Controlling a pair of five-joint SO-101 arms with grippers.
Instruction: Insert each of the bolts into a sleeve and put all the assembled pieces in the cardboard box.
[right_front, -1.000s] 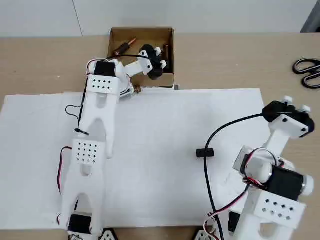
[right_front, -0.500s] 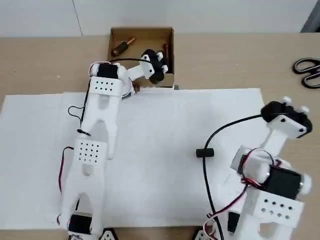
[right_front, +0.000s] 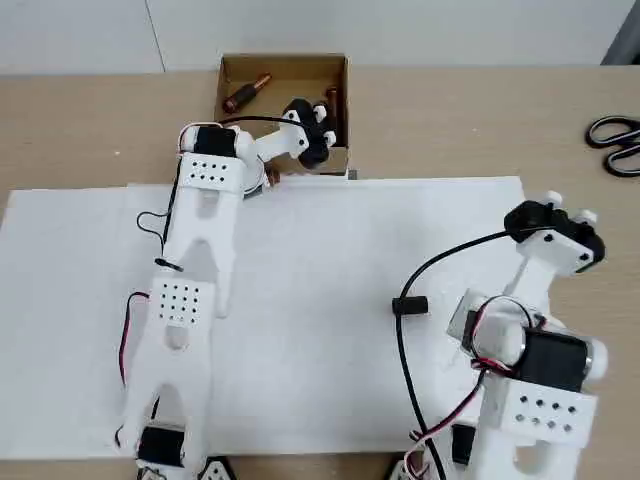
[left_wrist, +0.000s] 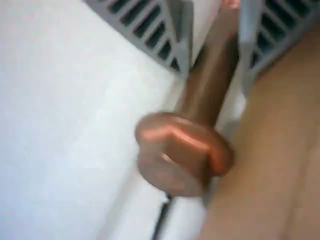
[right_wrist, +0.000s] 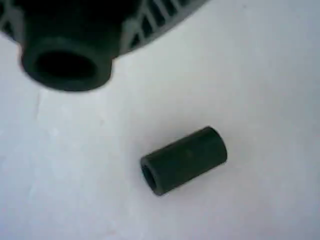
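My left gripper (left_wrist: 214, 55) is shut on a copper bolt (left_wrist: 192, 145) by its shaft, hex head outward. It hangs over the paper's far edge, just in front of the cardboard box (right_front: 226, 80), where the gripper (right_front: 267, 177) meets the box's near wall. Two copper-and-black assembled pieces (right_front: 244, 94) lie in the box. My right gripper (right_wrist: 75, 30) is shut on a black sleeve (right_wrist: 65, 62), open end facing the camera. A second black sleeve (right_wrist: 184, 160) lies loose on the white paper just beyond it. From above that loose sleeve (right_front: 410, 305) sits left of the right gripper (right_front: 464, 322).
A large white paper sheet (right_front: 320, 260) covers the wooden table (right_front: 450, 120). Black scissors (right_front: 615, 140) lie at the far right edge. A black cable (right_front: 430, 270) from the right arm arcs over the paper near the loose sleeve.
The right arm has shifted left, closer to the loose sleeve. The left arm nudged slightly back from the box and to the right a second ago and has held still since.
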